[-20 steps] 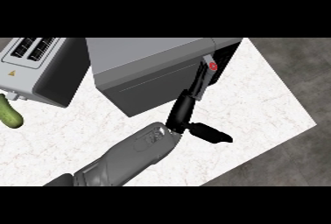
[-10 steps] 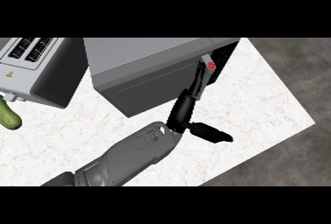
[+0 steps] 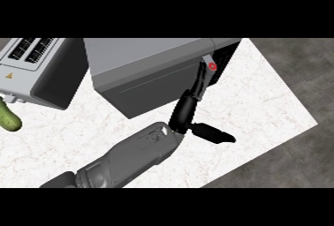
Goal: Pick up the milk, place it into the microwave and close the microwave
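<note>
**K:** White marbled table (image 3: pixel 261 101) on dark grey floor, head view. Where's the milk?

**R:** Can't see it anywhere. Microwave (image 3: pixel 146 70) is the grey box at far centre, its near face looks like the door, about shut. Dark strip at its far right corner, with a red spot (image 3: pixel 213 66) there.

**K:** Hand?

**R:** One grey forearm (image 3: pixel 124 161) comes in from the near left, black hand (image 3: pixel 189 115) at its end. Fingers (image 3: pixel 199 86) are straight, laid flat up along the door's right edge, tips near the red spot. Thumb (image 3: pixel 214 133) sticks out to the right over the table. Nothing held, hand is wide. Reads as the left hand; can't confirm it from this view alone.

**K:** Other hand?

**R:** Not visible.

**K:** Anything else on the table?

**R:** Toaster (image 3: pixel 36 66) at far left, just beside the microwave, slots up. Green pickle-like thing (image 3: pixel 8 117) at the left edge, near the toaster's near corner, partly cut off.
</note>
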You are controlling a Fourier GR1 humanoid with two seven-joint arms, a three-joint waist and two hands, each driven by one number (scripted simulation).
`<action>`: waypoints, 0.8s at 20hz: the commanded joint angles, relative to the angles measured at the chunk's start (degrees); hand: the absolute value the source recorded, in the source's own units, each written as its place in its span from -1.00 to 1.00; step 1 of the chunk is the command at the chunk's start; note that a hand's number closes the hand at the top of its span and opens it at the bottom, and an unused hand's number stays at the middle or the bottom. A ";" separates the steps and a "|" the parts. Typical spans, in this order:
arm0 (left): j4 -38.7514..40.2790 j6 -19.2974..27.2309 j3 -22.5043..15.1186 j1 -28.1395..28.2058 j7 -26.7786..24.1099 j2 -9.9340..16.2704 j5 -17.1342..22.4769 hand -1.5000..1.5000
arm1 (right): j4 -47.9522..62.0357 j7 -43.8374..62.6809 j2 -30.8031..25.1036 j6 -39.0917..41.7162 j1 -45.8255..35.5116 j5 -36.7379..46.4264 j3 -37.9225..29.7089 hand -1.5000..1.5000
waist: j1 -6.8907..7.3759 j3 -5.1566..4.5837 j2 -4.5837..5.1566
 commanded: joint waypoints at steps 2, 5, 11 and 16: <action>1.66 0.21 1.61 -3.71 0.32 0.01 2.31 -1.00 | -0.34 0.62 -0.65 0.27 -0.67 -1.40 0.02 -1.00 | -0.37 0.00 -0.05; 2.90 -0.46 2.39 -2.40 2.89 0.01 5.45 -1.00 | -0.39 1.04 -0.94 0.03 -1.08 -1.91 -0.02 -1.00 | 0.08 0.02 0.62; 10.88 1.93 -3.38 -6.29 5.28 0.85 0.24 -1.00 | -0.27 1.90 -1.68 -0.07 -0.61 -2.93 -0.57 -1.00 | 1.14 0.82 -0.58; 17.14 5.97 -4.22 -9.41 8.39 2.52 -1.56 -1.00 | -0.83 2.32 -1.68 -1.03 -0.13 -3.41 -1.16 -1.00 | 2.71 0.76 -0.73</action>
